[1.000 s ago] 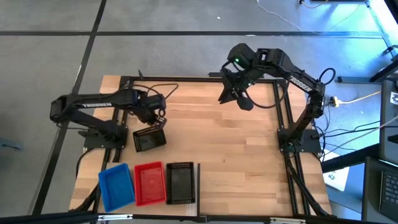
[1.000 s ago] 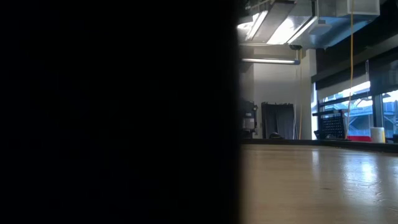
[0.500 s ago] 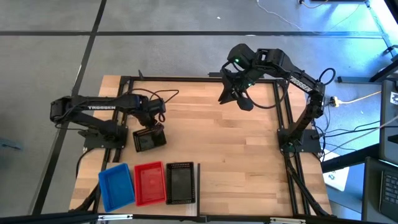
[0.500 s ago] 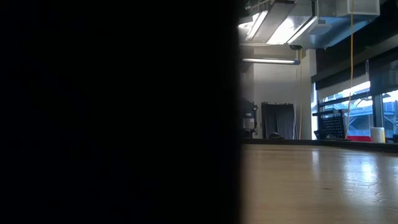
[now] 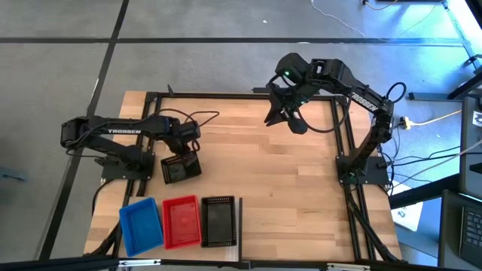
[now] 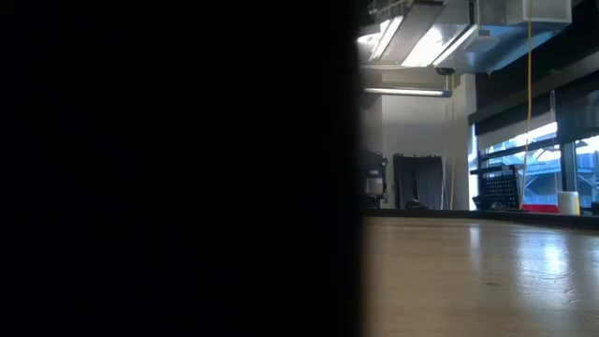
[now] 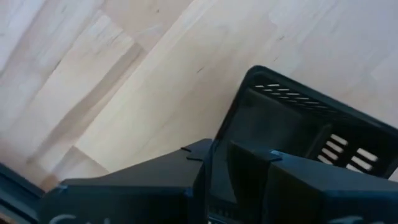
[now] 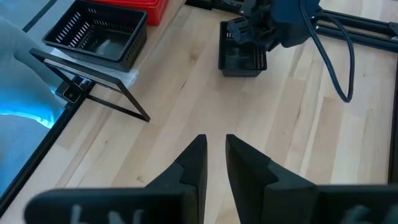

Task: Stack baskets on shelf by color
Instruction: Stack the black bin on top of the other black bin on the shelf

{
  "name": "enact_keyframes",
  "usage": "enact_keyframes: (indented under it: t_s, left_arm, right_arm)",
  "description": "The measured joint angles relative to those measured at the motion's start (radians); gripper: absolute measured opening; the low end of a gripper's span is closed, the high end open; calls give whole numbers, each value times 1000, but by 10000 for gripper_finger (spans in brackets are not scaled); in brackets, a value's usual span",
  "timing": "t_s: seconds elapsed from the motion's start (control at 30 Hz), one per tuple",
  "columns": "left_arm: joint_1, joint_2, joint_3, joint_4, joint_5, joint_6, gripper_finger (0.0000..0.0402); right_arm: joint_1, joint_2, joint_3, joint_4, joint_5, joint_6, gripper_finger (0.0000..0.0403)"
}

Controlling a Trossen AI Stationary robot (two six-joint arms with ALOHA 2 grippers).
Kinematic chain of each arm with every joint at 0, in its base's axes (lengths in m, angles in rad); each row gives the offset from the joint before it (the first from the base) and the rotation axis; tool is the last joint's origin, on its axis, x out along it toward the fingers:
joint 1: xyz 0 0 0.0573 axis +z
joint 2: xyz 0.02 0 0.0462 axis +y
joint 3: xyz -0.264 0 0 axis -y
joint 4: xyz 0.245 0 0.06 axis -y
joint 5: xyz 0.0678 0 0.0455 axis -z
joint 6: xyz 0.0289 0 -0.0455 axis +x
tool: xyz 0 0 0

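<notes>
The plank-patterned wooden worktop [image 5: 256, 181] carries three baskets at its near left edge: blue basket [image 5: 141, 225], red basket [image 5: 181, 222], black basket [image 5: 218, 221]. A fourth black basket [image 5: 181, 168] sits farther back, the left claw [image 5: 186, 153] apparently poised at its rim (partly hidden). The right claw [image 8: 215, 158] hovers, narrowly parted, empty.

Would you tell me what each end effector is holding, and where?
The left end effector holds nothing yet, poised at the loose black basket's rim; the right end effector holds nothing.

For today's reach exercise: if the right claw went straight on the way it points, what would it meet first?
Probably bare tabletop. The right claw points across open wood; the loose black basket under the left claw lies farther off, though depth is unclear.
</notes>
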Motion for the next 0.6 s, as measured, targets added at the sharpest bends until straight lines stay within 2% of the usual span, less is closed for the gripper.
enact_keyframes:
  t_s: [0.6]
  left_arm:
    - [2, 0, -4, 0, 9, 53, 39]
  right_arm:
    - [0, 0, 0, 0, 0, 0, 58]
